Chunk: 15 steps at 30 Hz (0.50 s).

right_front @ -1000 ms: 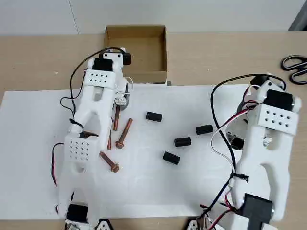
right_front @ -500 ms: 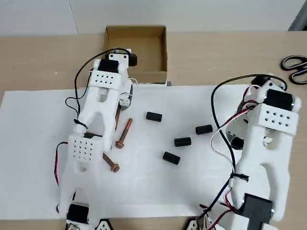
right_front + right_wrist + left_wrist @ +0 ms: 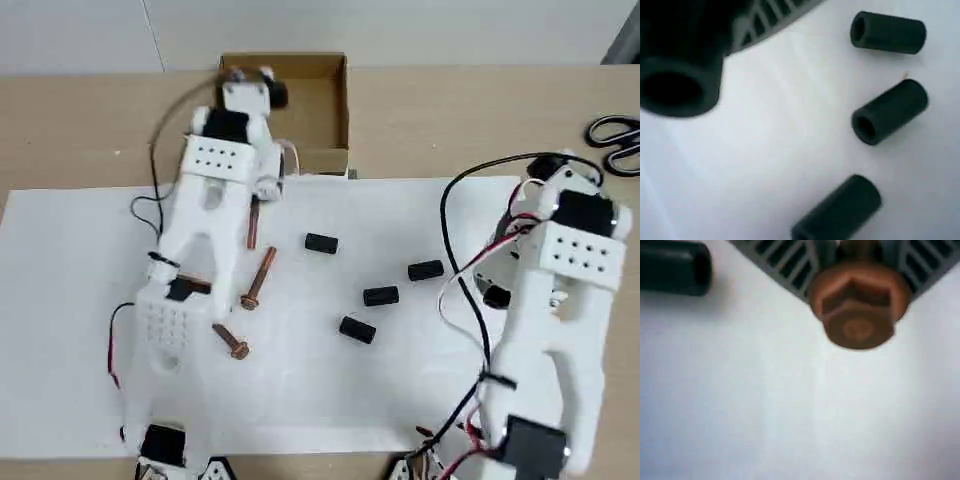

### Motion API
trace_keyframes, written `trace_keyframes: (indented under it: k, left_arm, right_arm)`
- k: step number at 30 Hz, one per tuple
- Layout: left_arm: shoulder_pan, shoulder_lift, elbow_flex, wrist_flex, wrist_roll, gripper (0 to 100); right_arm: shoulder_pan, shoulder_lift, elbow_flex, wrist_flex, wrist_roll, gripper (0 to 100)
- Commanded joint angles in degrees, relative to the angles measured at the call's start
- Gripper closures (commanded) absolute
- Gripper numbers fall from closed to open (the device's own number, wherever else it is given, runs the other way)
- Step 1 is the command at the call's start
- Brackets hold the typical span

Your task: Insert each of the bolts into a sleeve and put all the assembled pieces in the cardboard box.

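Left pincer [image 3: 257,198], clamped on a bolt [image 3: 858,305], has swung it forward; right pincer [image 3: 700,45] grips a sleeve [image 3: 677,90], so mating should follow.

No legible text, numbers or labels on anything. The bolt [image 3: 858,305] in the left wrist view has a faint raised mark on its head face, too blurred to read.
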Motion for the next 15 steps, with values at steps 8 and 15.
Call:
trace_keyframes:
  k: [8, 15]
  left_arm:
    - [0.0, -33.05, 13.49, 0.7, 0.53, 100]
    - [0.35, -55.82, 22.29, 0.44, 0.62, 100]
  right_arm:
    - [-14.11, -24.13, -0.44, 1.1, -0.18, 99.6]
    - [-21.76, -33.63, -0.7, 0.84, -0.09, 99.5]
